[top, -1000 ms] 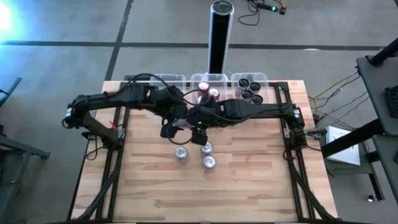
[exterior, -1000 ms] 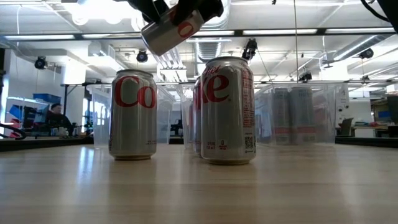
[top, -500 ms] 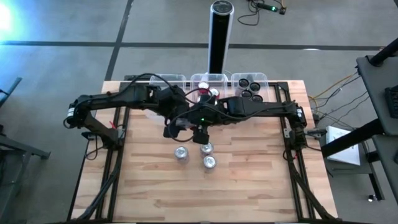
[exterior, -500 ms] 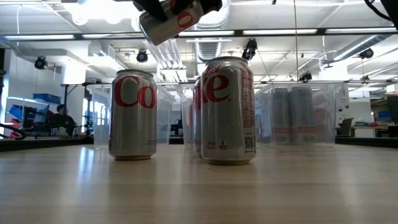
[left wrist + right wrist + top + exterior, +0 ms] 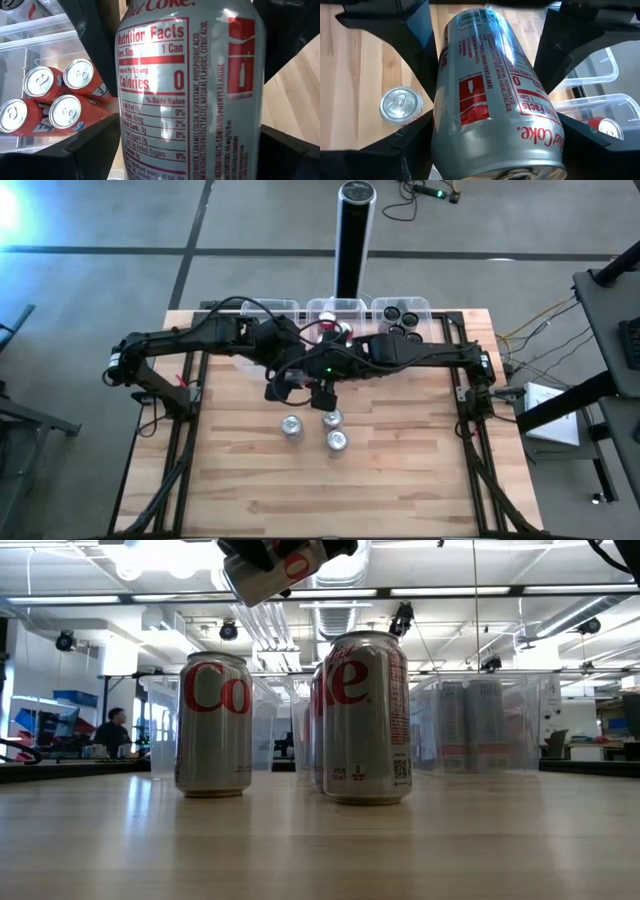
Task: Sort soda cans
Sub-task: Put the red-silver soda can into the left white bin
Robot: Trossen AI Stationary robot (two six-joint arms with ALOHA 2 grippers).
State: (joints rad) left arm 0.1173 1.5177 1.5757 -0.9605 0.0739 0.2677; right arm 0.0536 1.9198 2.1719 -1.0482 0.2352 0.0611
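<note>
A: How do the jaws stand?

B: Both pairs are around one thing, the held can [image 5: 292,386]. The left gripper [image 5: 190,145] has a dark finger at each side of it, not yet closed on it, and the right gripper [image 5: 492,150] grips the same silver body from the other end.

A: Where is that can?

B: In the air over the middle of the table [image 5: 400,490], tilted, between the two arms where they meet. From table height it hangs high above the standing cans, label side down.

A: And on the wood below?

B: Three silver cans [image 5: 338,441] stand upright just near of the grippers: one to the left, two close together to the right. The low view shows the left one apart from the right pair. One of them, top up, shows past the right gripper's fingers [image 5: 395,150].

A: The far edge?

B: Three clear bins in a row. The left bin [image 5: 270,307] I cannot see into. The middle bin [image 5: 335,304] holds red cans [image 5: 50,100], upright and touching one another. The right bin [image 5: 425,305] holds silver cans [image 5: 400,322], dark ends up.

A: Anything else?

B: A tall black post [image 5: 353,235] stands beyond the middle bin, off the table. A person [image 5: 117,730] sits in the room far behind, on the left.
</note>
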